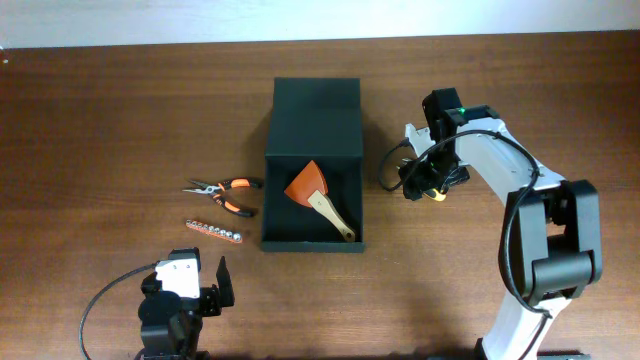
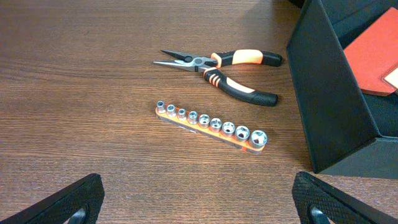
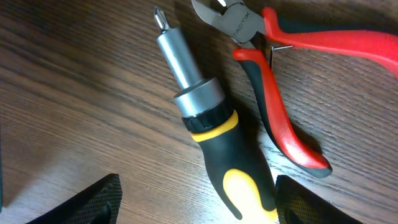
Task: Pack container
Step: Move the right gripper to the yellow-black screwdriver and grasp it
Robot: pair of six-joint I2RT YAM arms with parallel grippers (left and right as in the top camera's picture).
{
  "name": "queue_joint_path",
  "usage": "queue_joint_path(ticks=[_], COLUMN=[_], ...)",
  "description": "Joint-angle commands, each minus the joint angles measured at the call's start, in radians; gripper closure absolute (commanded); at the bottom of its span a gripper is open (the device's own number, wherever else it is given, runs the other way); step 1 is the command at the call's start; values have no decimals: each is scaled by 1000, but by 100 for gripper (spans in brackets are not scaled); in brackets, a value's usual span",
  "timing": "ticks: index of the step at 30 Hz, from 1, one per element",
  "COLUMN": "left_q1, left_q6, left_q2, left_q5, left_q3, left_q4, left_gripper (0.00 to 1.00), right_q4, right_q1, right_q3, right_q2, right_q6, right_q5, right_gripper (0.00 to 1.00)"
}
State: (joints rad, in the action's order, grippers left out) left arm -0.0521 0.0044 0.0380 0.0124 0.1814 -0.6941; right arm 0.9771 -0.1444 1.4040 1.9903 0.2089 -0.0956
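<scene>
Clearly, the container [image 1: 312, 120] lay open with 1 scraper [image 1: 310, 188] inside. The left gripper [image 2: 198, 202] stood wide and empty; the right gripper [image 3: 196, 205], also wide, straddled a screwdriver [image 3: 202, 112].

The box [image 1: 285, 228] stood open at mid-table, a scraper [image 1: 312, 190] (orange blade, pale handle) lying inside. Pliers [image 1: 226, 192] and a socket strip [image 1: 214, 231] lay left of it, apart. The right gripper [image 1: 421, 184] was to its right.
</scene>
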Motion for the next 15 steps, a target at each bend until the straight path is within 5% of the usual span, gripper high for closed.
queue_joint_path(ticks=[1, 6, 11, 15], left_q1=[2, 2, 2, 2], left_q6=[15, 15, 15, 15], left_q2=[-8, -8, -8, -8], left_q5=[3, 3, 3, 3], left_q3=[-4, -4, -4, -4], left_q4=[2, 2, 2, 2], left_gripper=[1, 1, 1, 1], right_q4=[-3, -3, -2, 11], right_q1=[5, 5, 5, 5], right_q3=[-11, -12, -12, -11], right_q2=[40, 68, 73, 72], right_q6=[-8, -8, -9, -35], right_q5=[-14, -13, -14, -14], right_gripper=[22, 28, 50, 58])
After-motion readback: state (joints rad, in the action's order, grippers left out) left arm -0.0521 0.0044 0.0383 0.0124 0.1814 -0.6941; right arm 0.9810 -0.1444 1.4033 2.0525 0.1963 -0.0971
